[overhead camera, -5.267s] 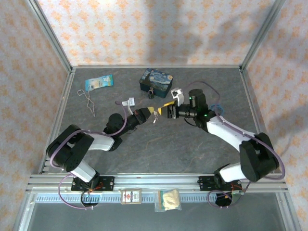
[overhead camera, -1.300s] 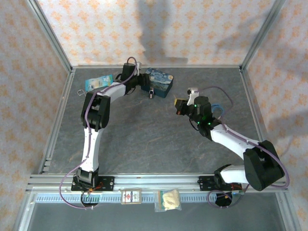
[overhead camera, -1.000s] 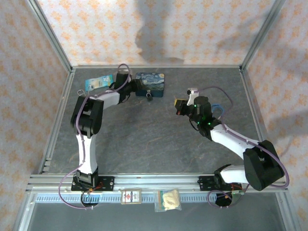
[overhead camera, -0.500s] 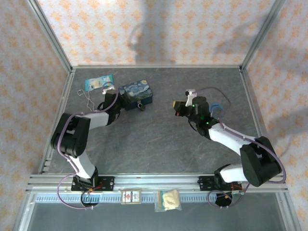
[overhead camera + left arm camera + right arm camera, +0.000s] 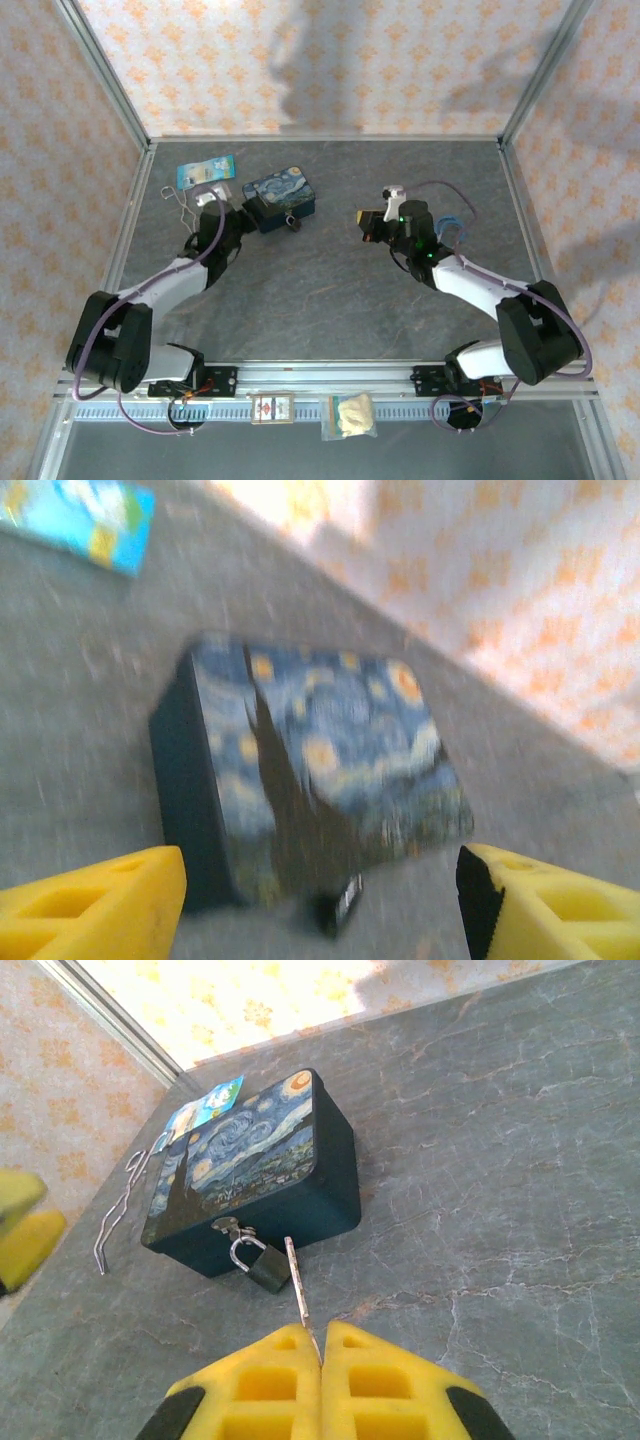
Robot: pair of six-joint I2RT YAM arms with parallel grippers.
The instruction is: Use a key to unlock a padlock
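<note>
The small dark padlock (image 5: 262, 1265) hangs by its silvery shackle from the hasp of a blue starry tin (image 5: 245, 1160) and rests on the grey floor. My right gripper (image 5: 322, 1335) is shut on the thin silvery key (image 5: 297, 1285). The key's tip points at the padlock and ends just right of it. From above, the right gripper (image 5: 365, 222) hovers to the right of the padlock (image 5: 289, 222). My left gripper (image 5: 322, 890) is open, its yellow fingers wide apart just short of the tin (image 5: 320, 750). From above, the left gripper (image 5: 240, 213) sits at the left end of the tin (image 5: 280, 195).
A blue card (image 5: 205, 172) lies behind and left of the tin. A bent wire loop (image 5: 180, 205) lies close by my left arm. Metal frame rails and patterned walls close in the floor. Two small packets (image 5: 350, 415) sit on the front rail.
My left arm has swung back toward the near left and its gripper has opened, letting go of the tin. The tin shifted left and turned. The right gripper hardly moved.
</note>
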